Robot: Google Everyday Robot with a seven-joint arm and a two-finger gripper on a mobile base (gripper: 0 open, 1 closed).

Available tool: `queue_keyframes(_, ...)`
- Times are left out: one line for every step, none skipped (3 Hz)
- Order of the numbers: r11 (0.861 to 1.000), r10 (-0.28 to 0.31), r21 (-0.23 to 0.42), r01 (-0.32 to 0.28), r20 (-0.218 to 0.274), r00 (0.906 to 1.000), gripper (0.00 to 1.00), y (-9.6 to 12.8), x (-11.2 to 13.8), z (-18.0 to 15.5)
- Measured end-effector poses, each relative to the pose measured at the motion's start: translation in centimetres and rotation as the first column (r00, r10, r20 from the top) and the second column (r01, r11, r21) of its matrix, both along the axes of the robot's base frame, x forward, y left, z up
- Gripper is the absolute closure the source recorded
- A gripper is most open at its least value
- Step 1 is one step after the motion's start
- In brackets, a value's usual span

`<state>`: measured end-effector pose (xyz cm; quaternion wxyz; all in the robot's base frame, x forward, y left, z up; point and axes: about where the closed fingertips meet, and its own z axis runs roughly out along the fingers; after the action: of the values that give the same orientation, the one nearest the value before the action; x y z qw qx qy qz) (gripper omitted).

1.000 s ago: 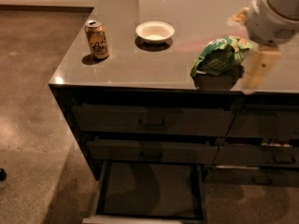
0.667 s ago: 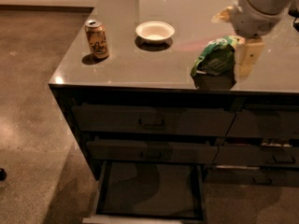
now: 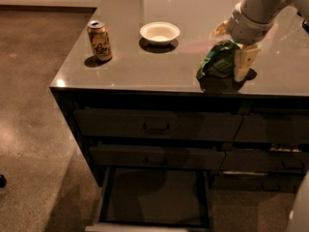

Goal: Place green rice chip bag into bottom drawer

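The bag [image 3: 218, 64] is seen lying on the surface [image 3: 145, 66], close to its front edge and toward the right end. The gripper [image 3: 231, 52] is held down over the bag, its arm [image 3: 258, 6] reaching in from the upper right of the bag. The gripper is spread wide: one of its pale fingers [image 3: 244, 62] is set against the bag's right side and the other is seen behind the bag's upper left. The bag is thus straddled, and it is resting on the surface, not lifted. Whether the bag is being pressed cannot be told.

The bowl [image 3: 160, 33] is placed to the left of the bag and farther back, well apart from it. The can [image 3: 99, 40] is stood upright farther left of the bag, beyond the bowl.

The bottom drawer [image 3: 154, 197] is pulled out below and to the left of the bag, under two shut handled drawers, and its dark interior is exposed.
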<state>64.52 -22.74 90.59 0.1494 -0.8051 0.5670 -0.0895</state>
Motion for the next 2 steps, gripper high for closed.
queue_keyframes(0.999,0.036,0.02,-0.036,-0.031,0.9988,0.39,-0.26,0.24,-1.86)
queue_keyframes(0.995,0.039,0.09,-0.035,-0.041,0.9984,0.62,-0.35,-0.29,-1.61)
